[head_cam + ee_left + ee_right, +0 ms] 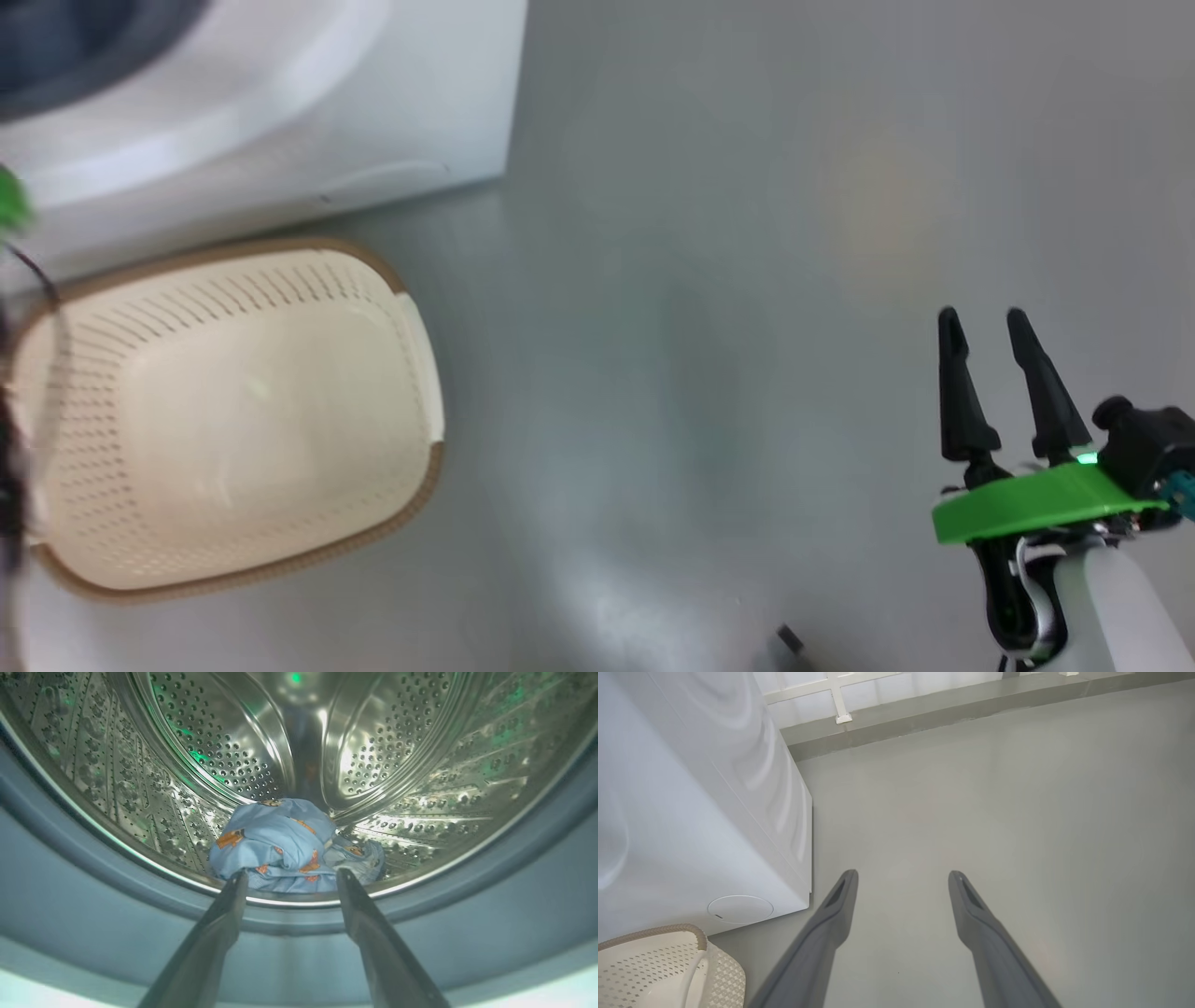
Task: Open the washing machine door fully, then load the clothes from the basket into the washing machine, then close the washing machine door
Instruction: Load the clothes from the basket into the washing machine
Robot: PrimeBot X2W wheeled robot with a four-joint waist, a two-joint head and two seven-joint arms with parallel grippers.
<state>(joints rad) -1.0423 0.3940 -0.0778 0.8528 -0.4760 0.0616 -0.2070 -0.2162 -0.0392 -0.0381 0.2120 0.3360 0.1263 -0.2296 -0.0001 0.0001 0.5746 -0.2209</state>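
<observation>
Head view, washing machine (pixel 373 112): the white front is seen at the upper left; the dark edge of the opening is cut off by the top-left corner.
Head view, basket (pixel 93 411): it is set on the grey floor (pixel 709 280) at the left, just in front of the machine; its bare cream bottom is exposed inside the brown rim.
Head view, right gripper (pixel 982 315): it is held over the floor at the lower right, well apart from the basket; the fingers are spread and nothing is gripped.
Left wrist view, left gripper (pixel 292 873): the fingers are spread wide and nothing is clamped; they are pointed into the machine's opening, across the grey-blue gasket (pixel 93 891).
Left wrist view, clothes (pixel 280 835): a light blue bundle with orange-brown figures is lying at the bottom of the drum (pixel 210 742), near its front lip, just at the fingertips; whether the tips touch the fabric cannot be told.
Left wrist view, drum: perforated steel is seen, with green light reflected on it.
Right wrist view, right gripper: the fingers are parted wide, and grey floor is seen between them.
Right wrist view, washing machine: the white side and corner are seen at the left, with the round filter cap (pixel 740 909) low on the front.
Right wrist view, basket: a corner with a white handle is seen at the bottom left, just beside the machine's lower front.
</observation>
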